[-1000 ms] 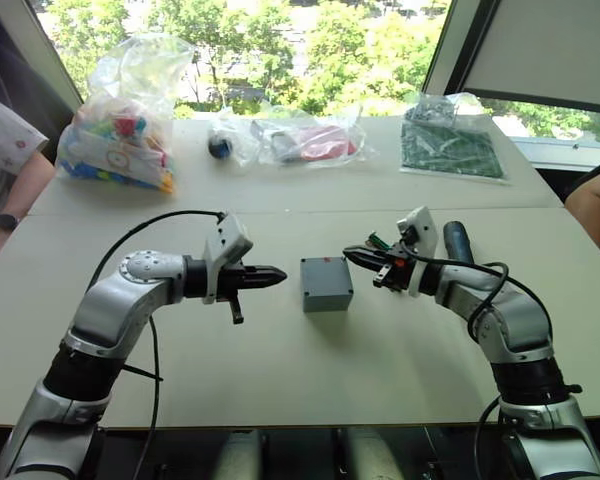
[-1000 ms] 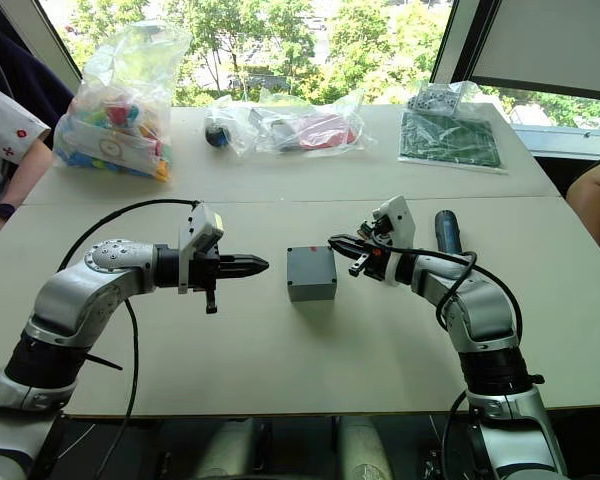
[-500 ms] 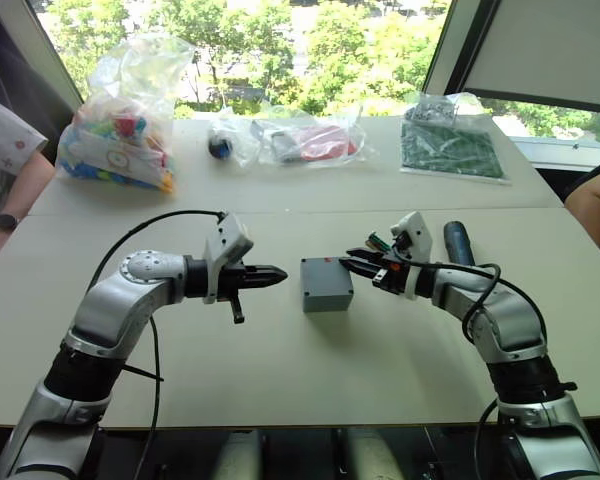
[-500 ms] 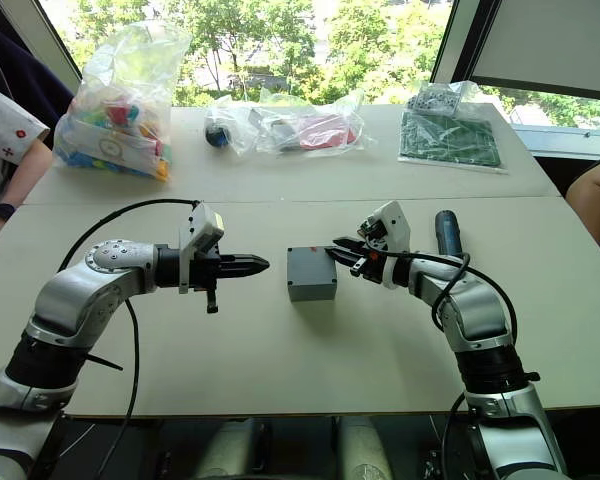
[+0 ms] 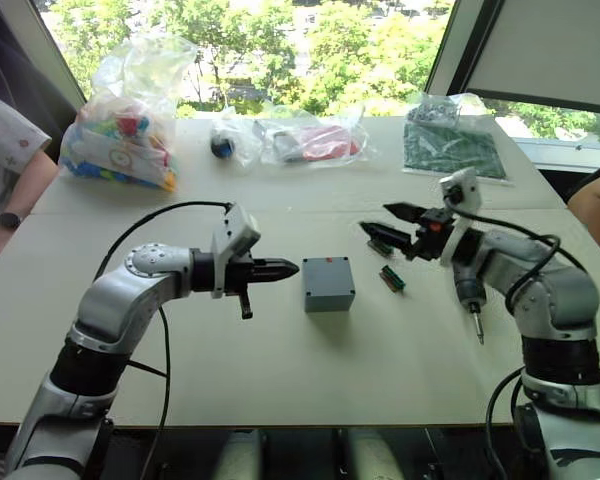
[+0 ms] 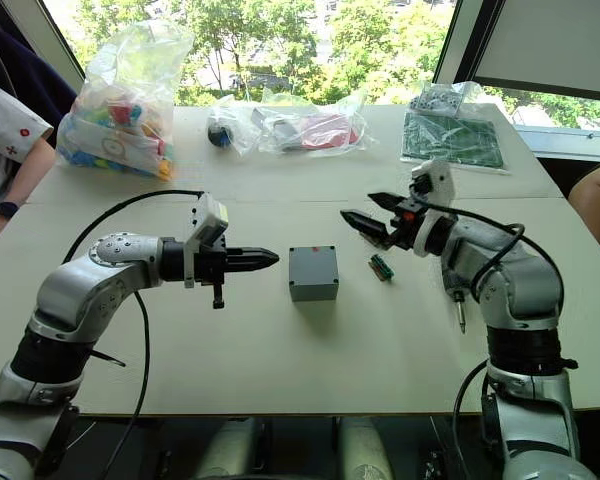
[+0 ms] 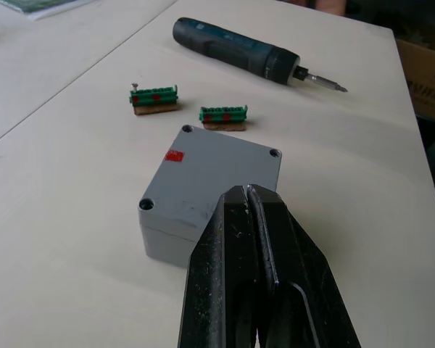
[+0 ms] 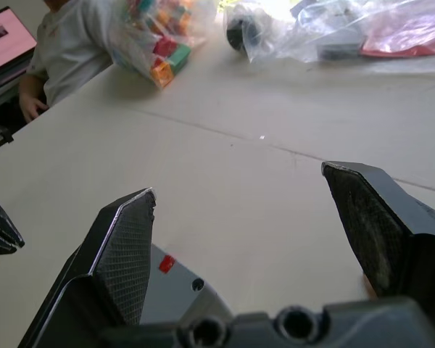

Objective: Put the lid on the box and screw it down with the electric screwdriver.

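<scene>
The grey box (image 5: 328,290) stands mid-table, and the lid (image 7: 217,170) with corner screw holes and a red mark sits on top of it. My left gripper (image 5: 292,267) is shut and empty, its tip pointing at the box's left side from a short gap. My right gripper (image 5: 378,218) hovers open and empty above the table, to the right of and beyond the box. The electric screwdriver (image 5: 468,295) lies on the table under my right forearm, its bit pointing toward me; it lies to the right of the box.
Two small green connectors (image 5: 391,279) (image 5: 380,245) lie between the box and the screwdriver. Along the far edge sit a bag of coloured blocks (image 5: 120,130), a bag with red parts (image 5: 305,142) and a bagged green board (image 5: 452,145). A person's arm (image 5: 10,180) rests at the left, another person's elbow (image 5: 595,205) at the right.
My right gripper has opened wide and pulled up and back to the right, away from the box. My left gripper has edged a little closer to the box.
</scene>
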